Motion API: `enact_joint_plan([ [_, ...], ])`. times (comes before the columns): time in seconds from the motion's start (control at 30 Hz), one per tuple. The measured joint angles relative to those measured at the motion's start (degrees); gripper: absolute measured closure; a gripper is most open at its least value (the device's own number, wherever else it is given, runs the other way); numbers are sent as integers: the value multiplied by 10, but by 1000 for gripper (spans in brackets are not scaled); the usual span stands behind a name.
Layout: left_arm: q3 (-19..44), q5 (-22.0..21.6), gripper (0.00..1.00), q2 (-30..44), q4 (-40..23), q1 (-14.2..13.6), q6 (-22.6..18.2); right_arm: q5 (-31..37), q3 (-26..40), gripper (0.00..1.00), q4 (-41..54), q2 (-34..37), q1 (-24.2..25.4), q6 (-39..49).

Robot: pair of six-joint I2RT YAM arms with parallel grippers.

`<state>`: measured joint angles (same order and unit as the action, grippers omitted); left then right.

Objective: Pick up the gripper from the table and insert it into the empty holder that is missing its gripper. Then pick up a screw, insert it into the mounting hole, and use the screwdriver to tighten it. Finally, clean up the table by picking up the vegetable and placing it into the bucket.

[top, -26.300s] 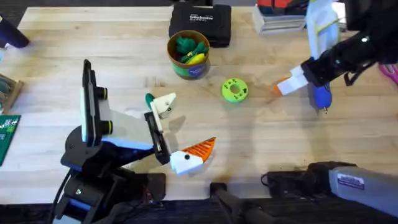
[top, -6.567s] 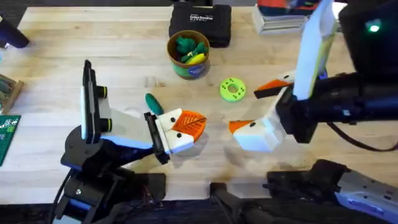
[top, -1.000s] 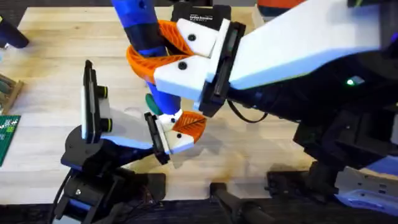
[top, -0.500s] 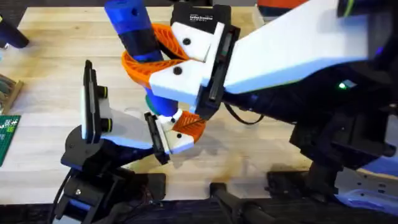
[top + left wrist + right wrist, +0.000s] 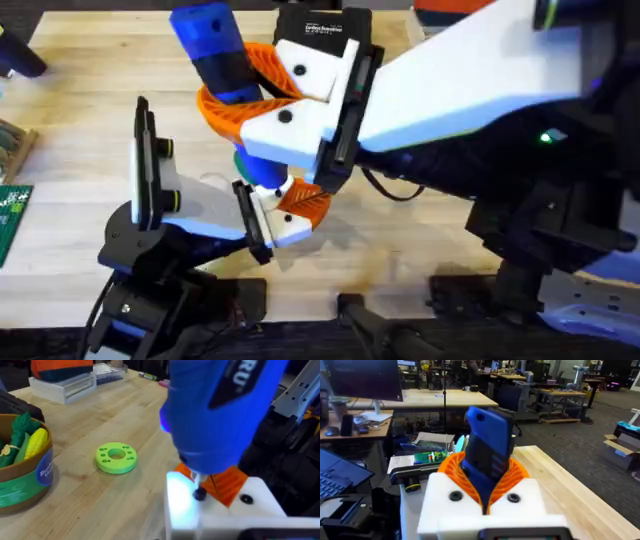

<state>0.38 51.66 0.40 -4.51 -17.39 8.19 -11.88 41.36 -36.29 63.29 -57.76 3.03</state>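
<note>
Count, by kind:
- Screwdriver (image 5: 225,75): one, blue handle, clamped in the right hand (image 5: 262,88).
- Robot hands seen: two, the left and the right.
- Holder (image 5: 150,185): one, black plate upright.
- Loose gripper (image 5: 298,205): one, orange finger on a white block, at the holder's bracket.
- Bucket (image 5: 22,467): one; inside it one yellow toy (image 5: 36,441) and one green leafy toy (image 5: 19,427).
- Lime-green disc (image 5: 116,457): one.
- Black tool case (image 5: 322,22): one.
- Table (image 5: 80,90): one.
</note>
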Motion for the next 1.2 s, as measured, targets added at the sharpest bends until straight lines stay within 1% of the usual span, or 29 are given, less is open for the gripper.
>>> enact_joint_plan([
  [0.6, 0, 0, 997, 0, 0, 0, 0, 0, 0, 974, -12, 2, -1, -2],
  [1.2, 0, 0, 997, 0, 0, 0, 0, 0, 0, 974, 3, 2, -1, -3],
])
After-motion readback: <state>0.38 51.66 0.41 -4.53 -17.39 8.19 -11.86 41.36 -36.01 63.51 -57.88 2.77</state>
